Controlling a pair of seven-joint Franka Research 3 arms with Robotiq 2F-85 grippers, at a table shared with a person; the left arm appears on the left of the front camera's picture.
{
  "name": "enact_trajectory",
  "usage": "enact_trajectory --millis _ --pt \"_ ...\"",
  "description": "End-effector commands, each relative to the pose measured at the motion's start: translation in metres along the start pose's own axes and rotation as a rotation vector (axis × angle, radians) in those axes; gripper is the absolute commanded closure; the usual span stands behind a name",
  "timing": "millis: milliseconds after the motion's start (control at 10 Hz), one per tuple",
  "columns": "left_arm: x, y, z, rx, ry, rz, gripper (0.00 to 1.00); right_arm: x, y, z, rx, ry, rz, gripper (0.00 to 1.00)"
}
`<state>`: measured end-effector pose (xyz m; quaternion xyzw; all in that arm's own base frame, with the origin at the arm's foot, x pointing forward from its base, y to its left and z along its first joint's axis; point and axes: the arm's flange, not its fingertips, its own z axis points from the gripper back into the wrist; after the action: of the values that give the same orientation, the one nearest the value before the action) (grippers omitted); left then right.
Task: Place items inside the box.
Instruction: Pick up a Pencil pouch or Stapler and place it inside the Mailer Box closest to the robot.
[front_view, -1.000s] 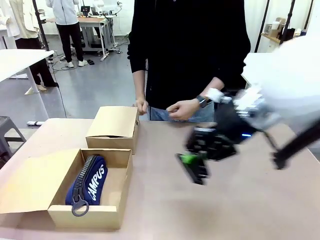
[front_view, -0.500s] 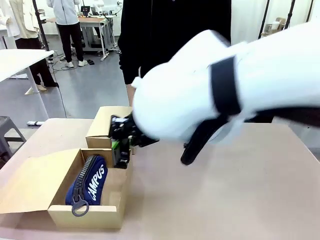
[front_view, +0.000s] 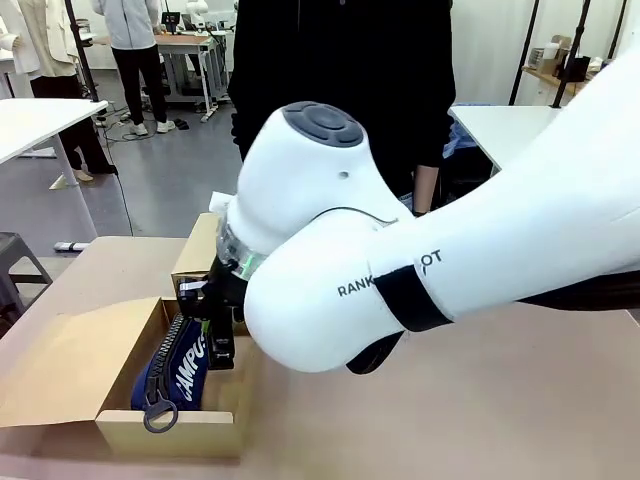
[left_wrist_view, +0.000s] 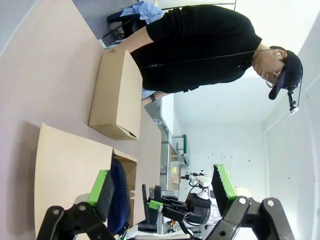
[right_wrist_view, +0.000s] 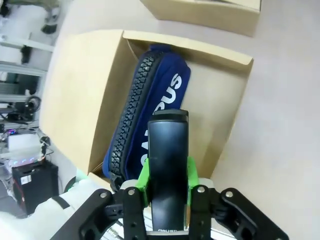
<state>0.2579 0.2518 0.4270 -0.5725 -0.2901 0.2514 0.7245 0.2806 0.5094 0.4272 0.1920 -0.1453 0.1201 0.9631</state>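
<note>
The right gripper (right_wrist_view: 167, 177) is clamped on a small black stapler (right_wrist_view: 168, 145), with its green pads (right_wrist_view: 145, 180) pressed against the stapler's two sides near the rear end, so the body sticks out ahead of the fingers. It hangs over the open cardboard box (right_wrist_view: 200, 47). In the right wrist view the stapler's front end covers part of the white "CAMPUS" lettering on the navy blue pouch (right_wrist_view: 155, 95); whether the two touch cannot be told. The pouch lies lengthwise in the box along its left wall, black zip uppermost, and a strip of bare box floor shows between it and the right wall. In the front view the white right arm reaches across from the right and its gripper (front_view: 216, 325) sits just above the pouch (front_view: 178, 368) inside the box's rim. The box (front_view: 170, 435) stands at the near left corner of the tabletop (front_view: 470, 410), with its flap (front_view: 70, 360) folded out flat to the left. A closed cardboard box (front_view: 200, 255) stands just behind it, towards the far left corner. A person (front_view: 340, 60) in a black top stands at the far edge. The left gripper (left_wrist_view: 162, 185) is spread wide with nothing between its fingers, off to the side of the open box.
</note>
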Motion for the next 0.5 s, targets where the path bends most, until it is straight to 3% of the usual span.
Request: enact_trajectory --millis 0,400 --pt "0.000 0.000 -0.001 -0.029 -0.012 -0.018 0.00 0.009 0.039 -0.037 -0.057 0.012 -0.033 0.69" --pt "0.000 0.000 -0.001 -0.029 -0.012 -0.018 0.00 0.013 0.034 -0.049 -0.053 -0.006 -0.046 0.69"
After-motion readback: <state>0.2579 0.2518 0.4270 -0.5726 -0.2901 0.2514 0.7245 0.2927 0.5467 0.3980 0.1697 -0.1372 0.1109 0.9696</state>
